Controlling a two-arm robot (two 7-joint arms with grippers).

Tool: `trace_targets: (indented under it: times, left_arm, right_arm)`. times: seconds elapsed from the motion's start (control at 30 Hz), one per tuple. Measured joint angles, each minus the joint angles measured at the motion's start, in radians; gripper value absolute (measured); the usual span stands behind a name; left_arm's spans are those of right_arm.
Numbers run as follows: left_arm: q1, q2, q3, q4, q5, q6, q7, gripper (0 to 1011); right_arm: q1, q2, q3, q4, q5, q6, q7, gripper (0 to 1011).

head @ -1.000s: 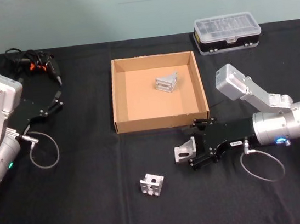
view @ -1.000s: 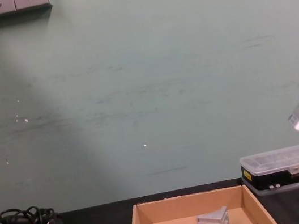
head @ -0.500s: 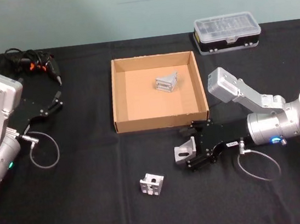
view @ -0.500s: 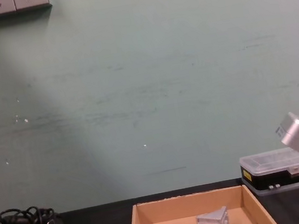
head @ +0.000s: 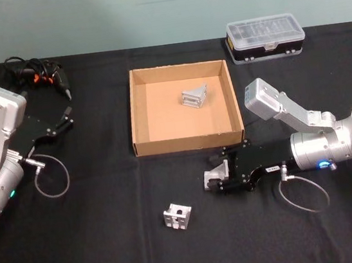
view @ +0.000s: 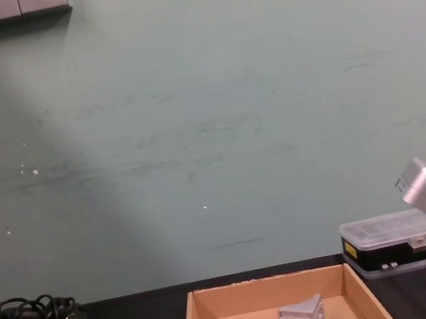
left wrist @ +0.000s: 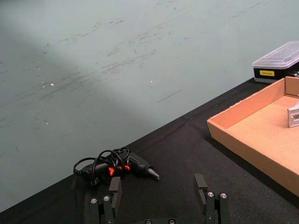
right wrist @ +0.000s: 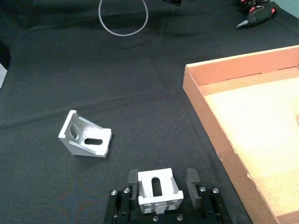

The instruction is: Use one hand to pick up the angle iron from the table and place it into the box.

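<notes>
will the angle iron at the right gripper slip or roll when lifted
Probably stiff: the angle iron looks like cast metal. Its smooth sides between the right gripper's jaws might slip. Flat faces make rolling unlikely. Left gripper sits parked.

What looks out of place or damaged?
Nothing stands out. The box holds one angle iron; the right gripper straddles a second angle iron on the table; a third angle iron lies loose. Left gripper sits parked.
</notes>
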Motion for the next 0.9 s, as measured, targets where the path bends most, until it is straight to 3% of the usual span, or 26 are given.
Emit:
trace_targets:
  times: [0.23, 0.73, 0.9]
  left_arm:
    - [0.000, 0.000, 0.000, 0.000, 0.000, 0.000, 0.000, 1011]
    - [0.000, 0.000, 0.000, 0.000, 0.000, 0.000, 0.000, 1011]
    - [0.000, 0.000, 0.000, 0.000, 0.000, 0.000, 0.000, 1011]
  right_arm:
    - [-0.001, 0.000, 0.001, -0.001, 0.001, 0.000, 0.000, 459]
    - [-0.002, 0.001, 0.002, -0.002, 0.001, -0.001, 0.000, 452]
    - [-0.008, 0.008, 0.016, -0.038, 0.031, -0.005, -0.019, 452]
